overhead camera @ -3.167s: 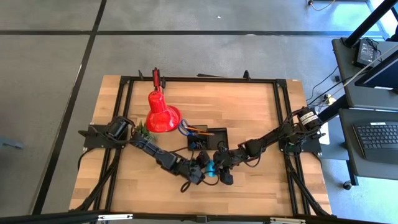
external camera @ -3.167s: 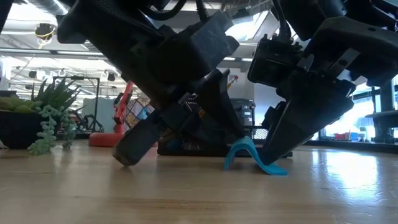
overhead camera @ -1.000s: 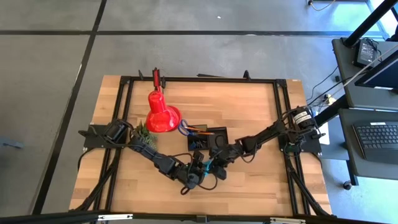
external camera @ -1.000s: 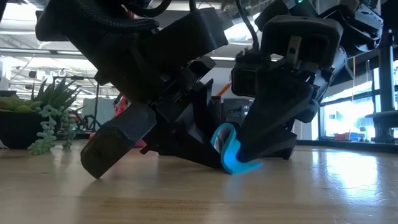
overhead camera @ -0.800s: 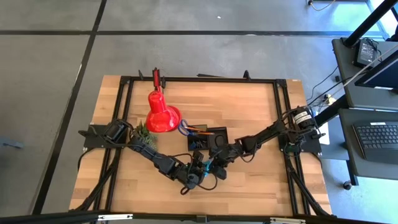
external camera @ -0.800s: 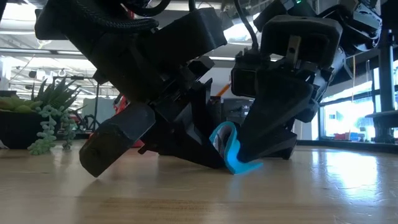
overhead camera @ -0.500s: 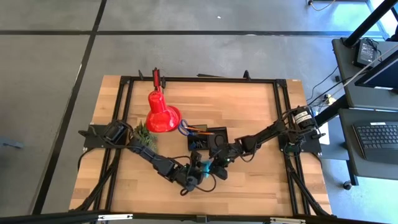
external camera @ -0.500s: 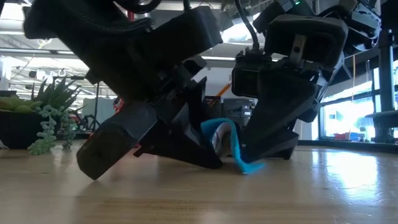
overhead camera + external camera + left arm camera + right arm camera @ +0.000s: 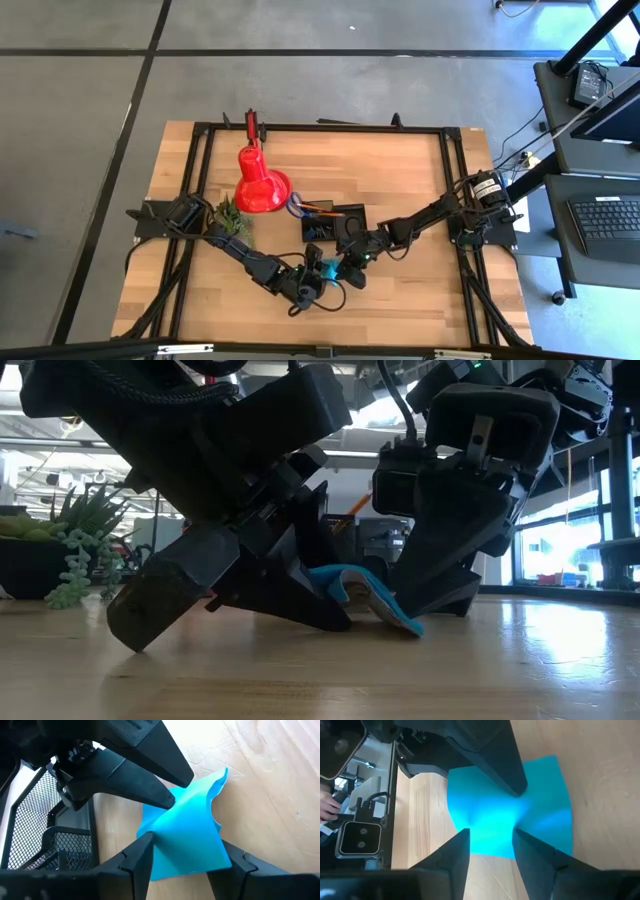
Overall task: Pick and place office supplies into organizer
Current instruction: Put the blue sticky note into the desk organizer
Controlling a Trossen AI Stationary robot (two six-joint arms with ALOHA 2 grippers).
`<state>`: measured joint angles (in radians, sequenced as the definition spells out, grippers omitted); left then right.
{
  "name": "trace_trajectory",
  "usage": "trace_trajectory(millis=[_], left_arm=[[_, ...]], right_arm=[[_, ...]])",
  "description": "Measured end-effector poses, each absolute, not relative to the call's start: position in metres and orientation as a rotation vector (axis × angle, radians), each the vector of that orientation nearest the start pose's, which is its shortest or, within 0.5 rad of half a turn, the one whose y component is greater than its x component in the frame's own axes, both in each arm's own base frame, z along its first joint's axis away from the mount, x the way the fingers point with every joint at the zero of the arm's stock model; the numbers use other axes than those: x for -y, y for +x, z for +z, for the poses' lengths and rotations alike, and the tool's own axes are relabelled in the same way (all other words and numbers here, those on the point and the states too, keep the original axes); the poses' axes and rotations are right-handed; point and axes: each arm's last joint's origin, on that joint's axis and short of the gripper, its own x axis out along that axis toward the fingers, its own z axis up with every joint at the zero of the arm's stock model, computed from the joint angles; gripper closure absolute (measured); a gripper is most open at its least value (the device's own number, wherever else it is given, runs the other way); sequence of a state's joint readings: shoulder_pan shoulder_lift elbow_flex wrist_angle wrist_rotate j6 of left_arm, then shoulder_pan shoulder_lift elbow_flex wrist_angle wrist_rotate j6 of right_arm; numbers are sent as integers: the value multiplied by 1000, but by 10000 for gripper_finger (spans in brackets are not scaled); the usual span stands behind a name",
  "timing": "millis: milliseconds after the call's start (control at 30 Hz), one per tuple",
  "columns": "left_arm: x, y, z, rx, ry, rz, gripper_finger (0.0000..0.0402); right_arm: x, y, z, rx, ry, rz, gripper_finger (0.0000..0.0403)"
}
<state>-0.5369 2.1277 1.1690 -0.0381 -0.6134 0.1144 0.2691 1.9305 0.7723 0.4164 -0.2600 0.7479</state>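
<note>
While both pincers stand part open around the same thin light-blue square paper note sheet (image 9: 187, 837), the main hazard is plain: the left pincer (image 9: 182, 857) has its fingers part open around the sheet, the right pincer (image 9: 490, 837) is part open too, and the sheet between them is already buckled and creased. If both close and either arm pulls away while the other holds, the paper will probably tear or slip crookedly out of one grip; if neither closes, it stays unpinched at the wooden bench (image 9: 400, 180).

In the low view the sheet (image 9: 365, 590) sags just above the wood between the two dark fingers (image 9: 300, 585), so a downward push would crumple it further.

Outward from there, the low black wire-mesh organizer tray (image 9: 335, 222) lies just beyond the pincers, near the right arm's wrist. A red desk lamp (image 9: 262, 185) and small green potted plant (image 9: 232, 215) crowd the tray's left side; open wood lies on its right.
</note>
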Motion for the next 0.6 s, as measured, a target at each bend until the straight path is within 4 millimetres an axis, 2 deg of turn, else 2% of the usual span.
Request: trace_trajectory(millis=[267,600], left_arm=[[189,350,84,-861,585,38,239],[189,350,84,-856,626,35,240]], right_arm=[[-92,325,86,-895,736,177,250],[-93,327,89,-863,760,188,250]])
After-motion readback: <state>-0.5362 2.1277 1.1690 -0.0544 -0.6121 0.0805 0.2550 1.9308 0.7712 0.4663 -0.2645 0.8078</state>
